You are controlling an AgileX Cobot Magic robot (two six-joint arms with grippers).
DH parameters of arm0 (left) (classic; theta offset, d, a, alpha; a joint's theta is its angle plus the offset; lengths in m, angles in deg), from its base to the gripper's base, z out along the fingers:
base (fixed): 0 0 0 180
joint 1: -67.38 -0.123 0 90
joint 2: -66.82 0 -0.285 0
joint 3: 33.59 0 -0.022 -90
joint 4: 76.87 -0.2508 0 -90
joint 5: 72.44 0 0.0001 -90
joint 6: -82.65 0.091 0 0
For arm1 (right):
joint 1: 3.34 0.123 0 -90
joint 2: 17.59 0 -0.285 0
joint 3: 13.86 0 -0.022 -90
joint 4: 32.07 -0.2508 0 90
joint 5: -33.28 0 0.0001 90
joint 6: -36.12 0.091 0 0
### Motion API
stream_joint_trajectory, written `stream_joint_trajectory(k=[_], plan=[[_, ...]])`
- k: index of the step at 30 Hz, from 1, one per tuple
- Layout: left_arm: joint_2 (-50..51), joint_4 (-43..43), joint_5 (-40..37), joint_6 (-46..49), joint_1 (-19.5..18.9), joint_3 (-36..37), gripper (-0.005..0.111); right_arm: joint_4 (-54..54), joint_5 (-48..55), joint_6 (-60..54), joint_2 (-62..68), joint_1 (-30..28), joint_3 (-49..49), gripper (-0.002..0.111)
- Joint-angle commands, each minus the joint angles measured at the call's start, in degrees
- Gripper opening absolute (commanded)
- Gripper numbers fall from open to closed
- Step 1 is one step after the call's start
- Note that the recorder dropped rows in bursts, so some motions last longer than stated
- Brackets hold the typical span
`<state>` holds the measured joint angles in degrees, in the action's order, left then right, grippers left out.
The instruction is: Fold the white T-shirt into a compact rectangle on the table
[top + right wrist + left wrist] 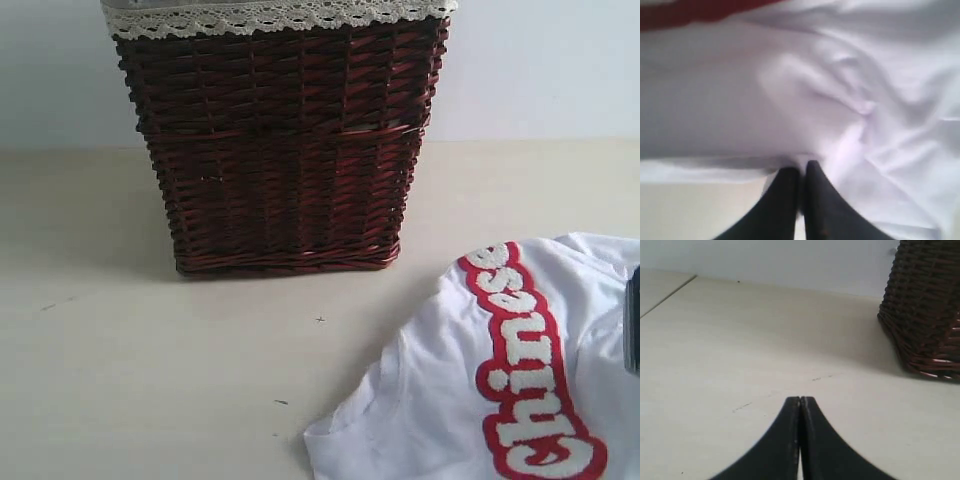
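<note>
My right gripper (801,169) stands closed, tips together, at the near edge of the shirt (790,100). A crease runs out of the cloth from between the tips, so I judge a thin pinch of hem is held there, though the close view is too soft to show the layer itself. From these jaws the shirt lies straight ahead and spreads to both sides, so a lift would carry this edge over the body. The cloth is white and wrinkled, with soft folds near the pinch and a strip of red at the far side. Seen from outside, the shirt sits on the table (150,380) at about 4 o'clock from the middle. It runs off the frame at 3 and 6, with one corner pointing to 7. Its line of letters (525,370), fuzzy white outlined in red, runs nearly 12 to 6, leaning a little toward 11 and 5. I take that line as crossing the chest, so the body's long axis would go about 9 to 3. No fold is made yet. My left gripper (800,401) is closed on nothing over bare table, well apart from the shirt, so the right arm is the nearer. Farthest off, the basket (280,150) stands at 12 o'clock, apart from the cloth.
</note>
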<state>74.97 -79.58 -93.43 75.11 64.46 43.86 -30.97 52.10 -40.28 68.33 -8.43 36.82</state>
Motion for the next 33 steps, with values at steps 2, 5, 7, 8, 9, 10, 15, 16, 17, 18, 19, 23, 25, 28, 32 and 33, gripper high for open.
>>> stream_joint_trajectory(k=[2, 5, 7, 8, 9, 10, 15, 16, 17, 18, 19, 23, 25, 28, 32, 33], plan=[[-0.4, 0.0, 0.8, -0.1, 0.1, -0.2, 0.0, -9.9, -11.2, -0.4, -7.6, -0.2, -3.5, 0.0], [-0.4, 0.0, 0.8, -0.1, 0.1, -0.2, 0.0, -12.1, -11.0, -0.4, -8.7, -0.2, -4.6, 0.0], [-0.4, 0.0, 0.8, -0.1, 0.1, -0.2, 0.0, -12.3, -10.5, -0.1, -8.7, -0.2, -4.6, 0.0], [-0.4, 0.0, 0.8, -0.1, 0.1, -0.2, 0.0, -13.6, -10.2, 0.0, -8.7, -0.2, -4.6, 0.0], [-0.4, 0.0, 0.8, -0.1, 0.1, -0.2, 0.0, -15.8, -10.3, 0.0, -8.7, -0.2, -4.6, 0.0], [-0.4, 0.0, 0.8, -0.1, 0.1, -0.2, 0.0, -18.9, -10.8, 0.0, -8.7, -0.2, -4.6, 0.0], [-0.4, 0.0, 0.8, -0.1, 0.1, -0.2, 0.0, -37.8, -14.3, -0.8, -8.7, -0.2, -4.6, 0.0], [-0.4, 0.0, 0.8, -0.1, 0.1, -0.2, 0.0, -38.6, -13.9, -1.2, -8.7, -0.2, -4.6, 0.0], [-0.4, 0.0, 0.8, -0.1, 0.1, -0.2, 0.0, -38.7, -13.3, -1.5, -8.7, -0.2, -4.6, 0.0], [-0.4, 0.0, 0.8, -0.1, 0.1, -0.2, 0.0, -38.7, -12.6, -1.5, -8.7, -0.2, -4.6, 0.0], [-0.4, 0.0, 0.8, -0.1, 0.1, -0.2, 0.0, -38.5, -12.4, -1.5, -8.7, -0.2, -4.6, 0.003], [-0.4, 0.0, 0.8, -0.1, 0.1, -0.2, 0.0, -38.5, -10.4, -1.5, -8.7, -0.2, -4.6, 0.036], [-0.4, 0.0, 0.8, -0.1, 0.1, -0.2, 0.0, -38.5, -8.5, -1.5, -8.7, -0.2, -4.6, 0.046], [-0.4, 0.0, 0.8, -0.1, 0.1, -0.2, 0.0, -44.3, -5.8, -1.4, -12.6, -0.2, -4.7, 0.045], [-0.4, 0.0, 0.8, 0.0, 0.1, -0.2, 0.0, -48.1, 25.5, -21.5, -12.6, -0.2, -3.6, 0.008], [-0.4, 0.0, 0.8, 0.0, 0.1, -0.2, 0.0, -42.3, 31.0, -22.6, -8.5, -0.2, -3.4, 0.0]])
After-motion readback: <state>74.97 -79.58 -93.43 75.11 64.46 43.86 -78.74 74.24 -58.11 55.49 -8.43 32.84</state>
